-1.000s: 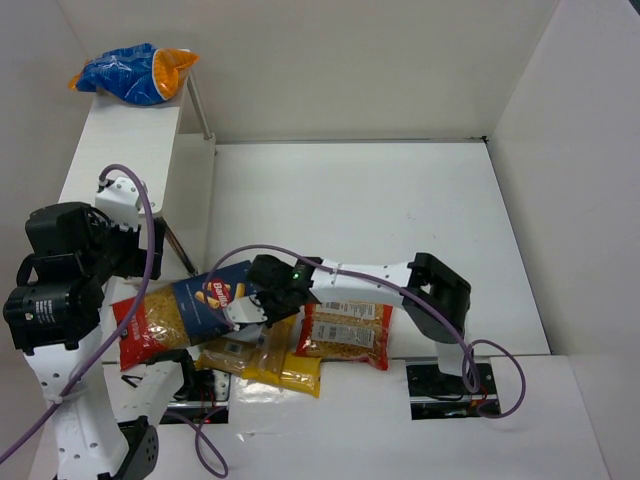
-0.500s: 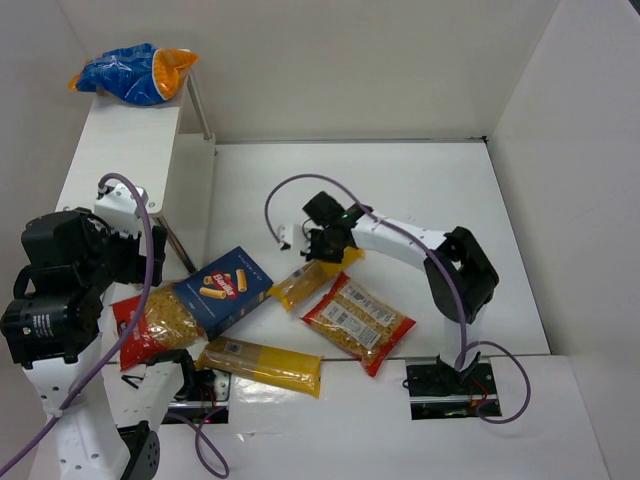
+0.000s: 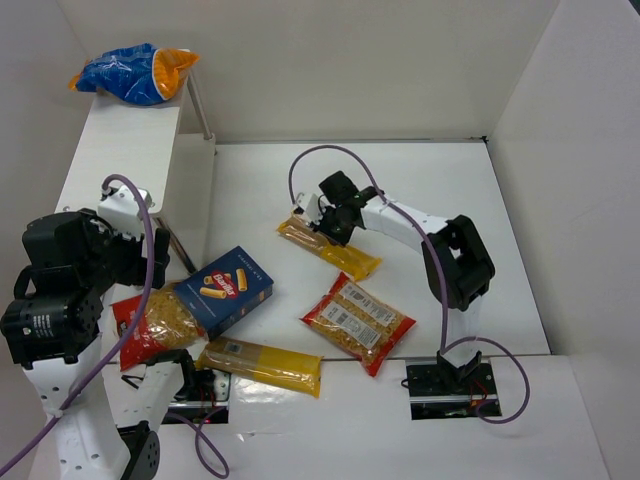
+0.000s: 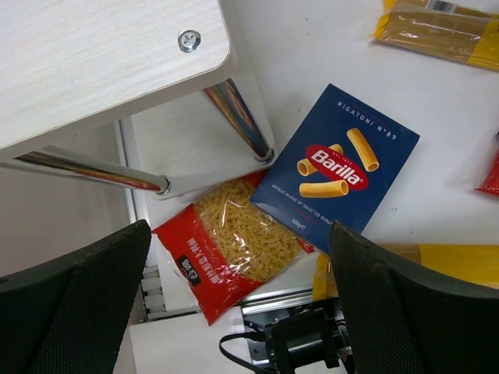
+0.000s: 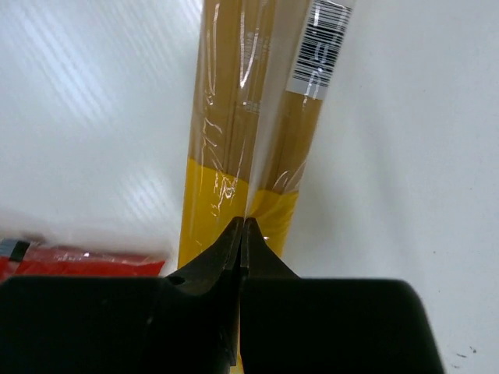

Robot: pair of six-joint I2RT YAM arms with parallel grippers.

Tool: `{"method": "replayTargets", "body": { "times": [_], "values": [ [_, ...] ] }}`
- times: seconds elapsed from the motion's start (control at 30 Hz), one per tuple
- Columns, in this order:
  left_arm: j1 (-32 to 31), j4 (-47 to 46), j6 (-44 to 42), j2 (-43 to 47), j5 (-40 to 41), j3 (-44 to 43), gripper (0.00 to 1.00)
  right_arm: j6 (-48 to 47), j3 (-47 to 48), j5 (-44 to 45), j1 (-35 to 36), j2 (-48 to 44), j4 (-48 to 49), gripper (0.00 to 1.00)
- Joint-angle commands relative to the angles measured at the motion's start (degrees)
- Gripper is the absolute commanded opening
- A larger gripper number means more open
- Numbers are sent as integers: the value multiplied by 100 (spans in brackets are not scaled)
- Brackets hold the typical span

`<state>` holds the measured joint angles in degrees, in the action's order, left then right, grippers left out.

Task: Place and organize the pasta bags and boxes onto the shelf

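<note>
The blue Barilla rigatoni box (image 3: pixel 232 290) lay flat on the white table (image 3: pixel 420 190), printed face up, not on the shelf (image 3: pixel 120 150). The box's near-left edge overlapped one red-trimmed pack of short pasta (image 3: pixel 148 328). The other red-trimmed pack (image 3: pixel 358 322) lay to the right of the box, apart from it. Just nearer than the box lay a long yellow spaghetti pack (image 3: pixel 262 362). The second spaghetti pack (image 3: pixel 330 250) lay slanted beyond the box and to its right.

The right gripper (image 3: pixel 328 225) stood over that second pack, near the middle of its length, and its jaws were pressed together on what looked like a ridge of the clear film. The shelf stood left of the box and beyond it, with the blue-and-orange pack (image 3: pixel 130 72) lying at the far end of its top board. The left gripper (image 4: pixel 240 228) hung above the box's left side, beside the shelf's metal legs (image 4: pixel 238 117). Its jaws were spread wide and held nothing.
</note>
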<state>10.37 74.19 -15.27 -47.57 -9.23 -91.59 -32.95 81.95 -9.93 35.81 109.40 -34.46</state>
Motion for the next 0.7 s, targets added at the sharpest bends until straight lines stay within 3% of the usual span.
{"method": "replayTargets", "body": {
  "times": [0.0, 0.07, 0.1, 0.13, 0.17, 0.27, 0.67],
  "values": [
    [35, -10, -143, 37, -184, -52, 100, 342, 497, -299, -22, -33, 685, 0],
    [35, -10, -143, 37, -184, -52, 100, 403, 497, -176, -74, -33, 747, 30],
    [35, -10, -195, 90, -184, -52, 100, 403, 497, -106, -74, -85, 747, 55],
    [35, -10, -196, 90, -236, -52, 100, 351, 497, -105, -74, -156, 748, 55],
    [35, -10, -196, 90, -237, -52, 100, 351, 497, -44, -74, -156, 748, 76],
    [35, -10, -196, 143, -289, -52, 100, 193, 296, 87, -74, -445, 686, 97],
    [35, -10, -301, 248, -351, 1, 100, -177, -1040, 158, -426, -877, 537, 100]
  ]
}}
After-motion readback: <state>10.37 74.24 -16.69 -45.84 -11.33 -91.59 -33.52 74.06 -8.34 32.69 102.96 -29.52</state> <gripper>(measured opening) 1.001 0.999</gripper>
